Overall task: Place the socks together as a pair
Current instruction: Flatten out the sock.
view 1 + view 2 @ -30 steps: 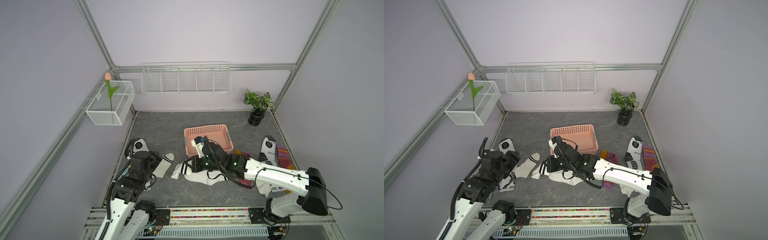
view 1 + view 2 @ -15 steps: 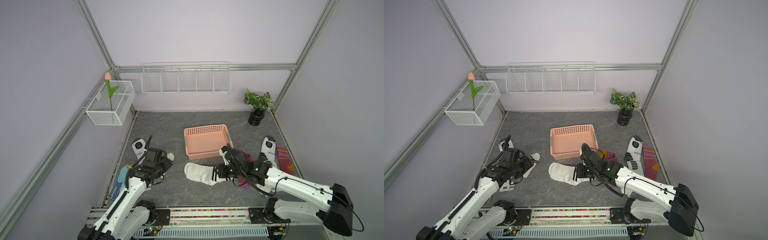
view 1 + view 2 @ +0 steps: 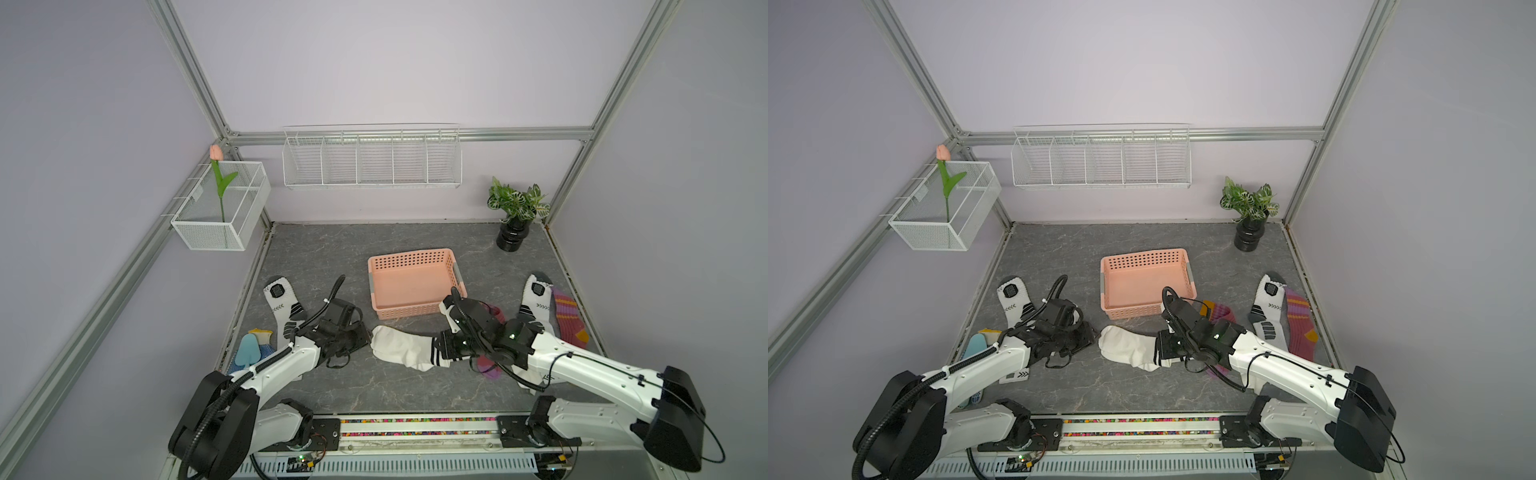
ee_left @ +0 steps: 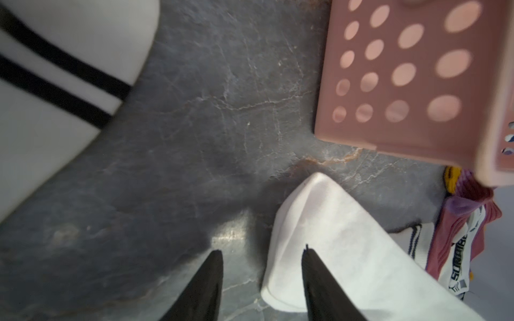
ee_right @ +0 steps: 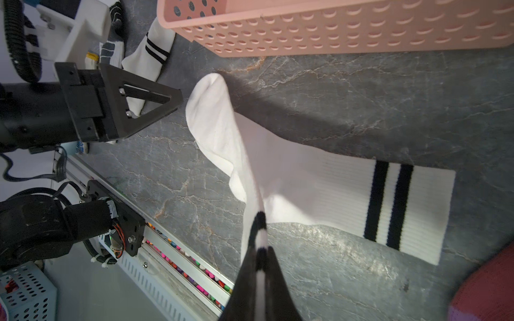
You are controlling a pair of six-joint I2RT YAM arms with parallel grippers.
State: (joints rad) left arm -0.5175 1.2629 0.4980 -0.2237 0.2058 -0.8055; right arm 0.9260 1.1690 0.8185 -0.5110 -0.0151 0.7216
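Grey marbled tabletop [image 3: 332,257] bears scattered socks [image 3: 399,347], a pink basket [image 3: 409,254], potted plant [image 3: 513,239].

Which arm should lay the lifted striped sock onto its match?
Right. The right gripper is shut on the cuff of the lifted sock, above the flat matching sock; the left gripper stands open at the toe, gripping nothing.

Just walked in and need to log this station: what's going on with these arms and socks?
The right gripper is shut on the cuff of a white striped sock, holding it over a matching sock that lies flat on the table. The left gripper, jaws open, sits at the held sock's toe. The pink basket stands just behind. Two sports socks and a maroon sock lie at the sides.
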